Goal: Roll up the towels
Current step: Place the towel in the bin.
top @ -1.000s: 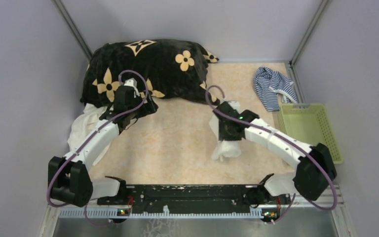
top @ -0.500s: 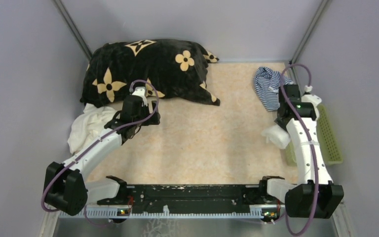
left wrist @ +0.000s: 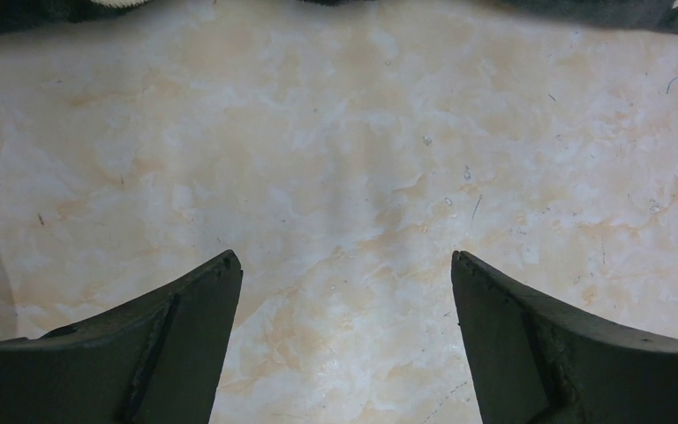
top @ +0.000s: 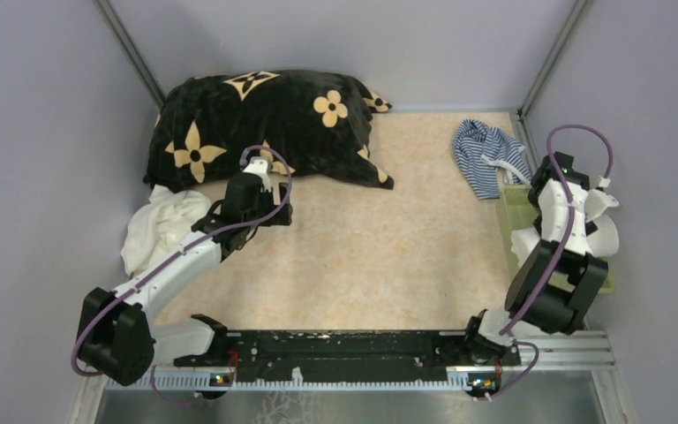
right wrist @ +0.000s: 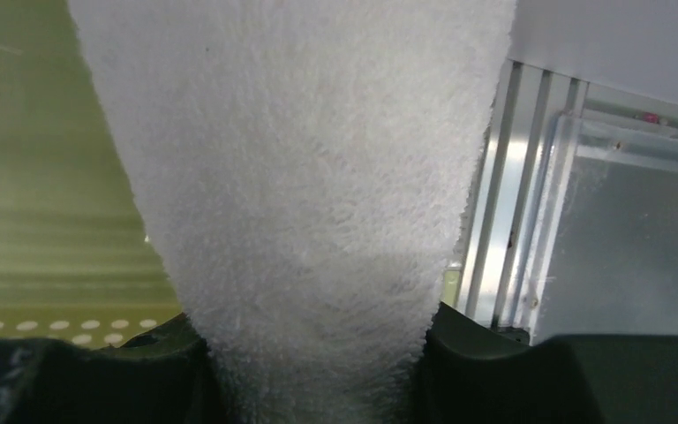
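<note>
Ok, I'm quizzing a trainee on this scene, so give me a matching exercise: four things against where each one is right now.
Things:
1. rolled towel
2. crumpled towel
3. striped garment
4. pillow

Places:
A. far left corner of the table
B. left edge, beside the left arm
C. in the right gripper, above the green basket
D. far right, just beyond the basket

Pairs: 1-C, 2-B, 3-D, 4-A
</note>
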Motion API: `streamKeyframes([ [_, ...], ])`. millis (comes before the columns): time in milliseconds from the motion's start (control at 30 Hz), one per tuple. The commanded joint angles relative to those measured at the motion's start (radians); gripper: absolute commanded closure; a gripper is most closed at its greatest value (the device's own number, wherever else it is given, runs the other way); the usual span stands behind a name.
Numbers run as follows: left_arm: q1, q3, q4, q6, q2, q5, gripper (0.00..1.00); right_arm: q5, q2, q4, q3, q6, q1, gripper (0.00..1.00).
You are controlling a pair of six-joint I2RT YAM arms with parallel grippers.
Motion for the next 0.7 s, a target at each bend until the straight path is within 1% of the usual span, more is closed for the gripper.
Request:
streamKeyframes([
  [0, -0.004, -0.007, 0.017, 0.011, 0.011, -0.008, 0.07, 0.016, 0.107, 0.058, 0.06, 0.142, -0.007, 1.0],
  [167, -0.002, -0.009, 0.017, 0.017, 0.028, -0.015, 0.07, -0.016, 0.278, 0.097, 0.096, 0.241, -0.007, 1.0],
  [267, -0.001, -0.007, 0.014, 0.021, 0.041, -0.016, 0.07, -0.038, 0.346, 0.13, 0.113, 0.28, -0.007, 1.0],
  [467, 0.01, -0.007, 0.011, 0.019, 0.061, -0.017, 0.07, -0.138, 0.432, 0.284, 0.123, 0.236, -0.007, 1.0],
  [600, 0.016, -0.008, 0.011, 0.017, 0.067, -0.019, 0.07, -0.2, 0.442, 0.411, 0.098, 0.187, -0.007, 1.0],
  [667, 0.019, -0.01, 0.011, 0.017, 0.068, -0.02, 0.07, -0.257, 0.425, 0.51, 0.068, 0.149, -0.007, 1.0],
])
